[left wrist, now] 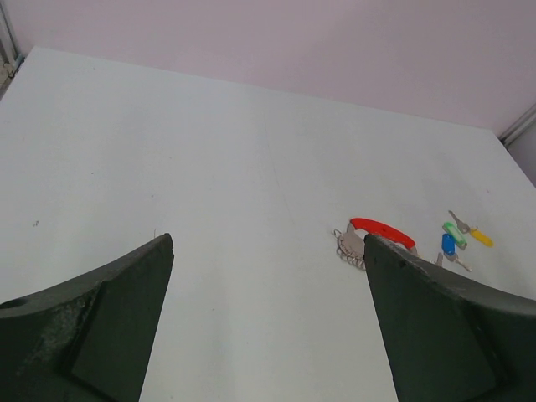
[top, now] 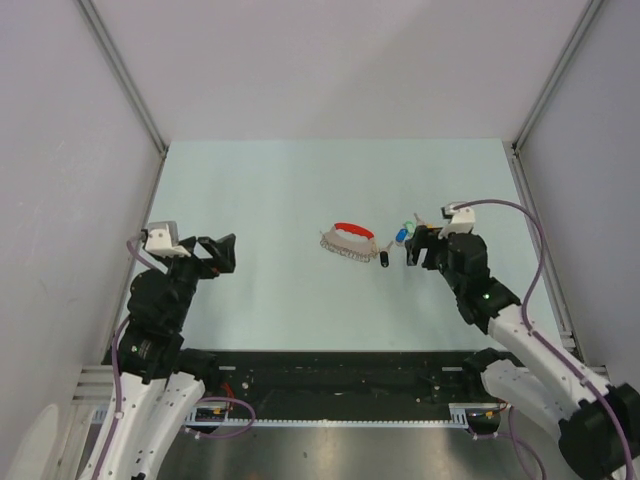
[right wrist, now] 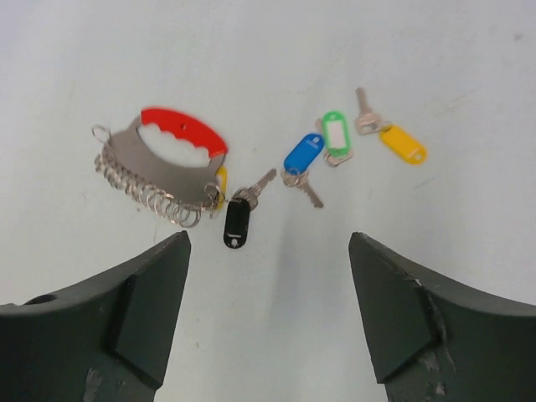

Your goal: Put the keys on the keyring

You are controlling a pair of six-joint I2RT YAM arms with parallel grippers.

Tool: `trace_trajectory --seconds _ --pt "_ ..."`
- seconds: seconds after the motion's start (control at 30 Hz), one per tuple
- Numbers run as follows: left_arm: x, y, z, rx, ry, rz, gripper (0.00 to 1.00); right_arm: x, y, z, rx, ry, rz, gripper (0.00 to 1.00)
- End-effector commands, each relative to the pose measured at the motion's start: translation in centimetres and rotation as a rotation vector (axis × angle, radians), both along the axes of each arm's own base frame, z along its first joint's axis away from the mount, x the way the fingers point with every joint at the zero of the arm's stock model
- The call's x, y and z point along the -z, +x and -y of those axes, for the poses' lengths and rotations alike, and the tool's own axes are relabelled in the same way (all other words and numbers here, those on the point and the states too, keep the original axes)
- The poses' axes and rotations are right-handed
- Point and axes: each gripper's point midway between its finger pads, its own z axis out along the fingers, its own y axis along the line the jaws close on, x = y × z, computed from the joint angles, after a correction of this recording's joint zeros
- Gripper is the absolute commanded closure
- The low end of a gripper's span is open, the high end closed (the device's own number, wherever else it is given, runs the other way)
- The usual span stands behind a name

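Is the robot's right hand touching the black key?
Apart. In the right wrist view, the black key lies on the table near the open right gripper, with bare table showing between it and each of the fingers.

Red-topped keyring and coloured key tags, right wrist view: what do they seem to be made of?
Red-topped keyring: the red arc looks like matte plastic, evenly coloured; the grey plate and small rings below look like dull silvery metal. Black key tag, blue key tag, green key tag and yellow key tag: probably smooth plastic, bright flat colours; their pale silvery blades look like metal.
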Motion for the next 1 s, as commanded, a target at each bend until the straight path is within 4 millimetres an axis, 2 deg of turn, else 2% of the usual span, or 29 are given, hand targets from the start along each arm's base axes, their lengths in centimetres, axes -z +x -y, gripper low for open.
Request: trace_trajectory --seconds 0.0,0.03,0.07,0.1,0.13,0.2,0.23,0.33,0.43,0.47,0.53,0.63,0.8,0.97 --pt "-0.6 -0.1 -0.7 -0.028 0.017 0.031 0.00 -3.1 -1.5 3.5 0.150 0.025 0.077 0.16" --pt "-0.6 -0.1 -0.6 -0.025 0.020 0.032 0.00 -5.4 -2.1 4.7 0.205 0.061 0.152 0.04" --pt "-0.8 -0.1 -0.6 -0.023 0.020 0.038 0.00 -6.2 -2.6 5.3 0.241 0.092 0.174 0.01" --pt "-0.7 -0.1 -0.6 -0.022 0.019 0.038 0.00 -7.4 -3.1 6.0 0.268 0.119 0.212 0.01" --pt "-0.8 -0.1 -0.6 -0.020 0.019 0.041 0.00 -9.4 -4.1 6.8 0.289 0.162 0.280 0.00" --pt "-0.8 -0.2 -0.6 -0.022 0.020 0.041 0.00 -11.2 -5.6 7.8 0.291 0.188 0.350 0.00" --pt "-0.8 -0.2 -0.7 -0.028 0.020 0.042 0.00 -13.2 -7.0 8.3 0.280 0.229 0.426 0.00" --pt "-0.7 -0.3 -0.8 -0.029 0.031 0.038 0.00 -15.0 -9.2 10.0 0.312 0.269 0.515 0.00" --pt "-0.4 -0.6 -1.0 -0.030 0.048 0.033 0.00 -18.3 -12.0 12.5 0.374 0.333 0.633 0.00" --pt "-0.4 -0.8 -1.1 -0.030 0.055 0.040 0.00 -17.4 -11.8 12.6 0.384 0.275 0.574 0.00" --pt "-0.1 -1.0 -1.1 -0.027 0.060 0.038 0.00 -18.7 -12.5 13.3 0.386 0.216 0.583 0.00" --pt "-0.3 -1.5 -1.3 -0.029 0.059 0.062 0.00 -18.8 -13.3 13.7 0.372 0.158 0.601 0.00" --pt "-0.7 -2.0 -1.6 -0.043 0.052 0.099 0.00 -18.3 -13.6 14.3 0.390 0.124 0.593 0.00" --pt "-1.2 -2.3 -1.9 -0.052 0.052 0.127 0.00 -18.1 -13.4 13.7 0.357 0.131 0.596 0.01"
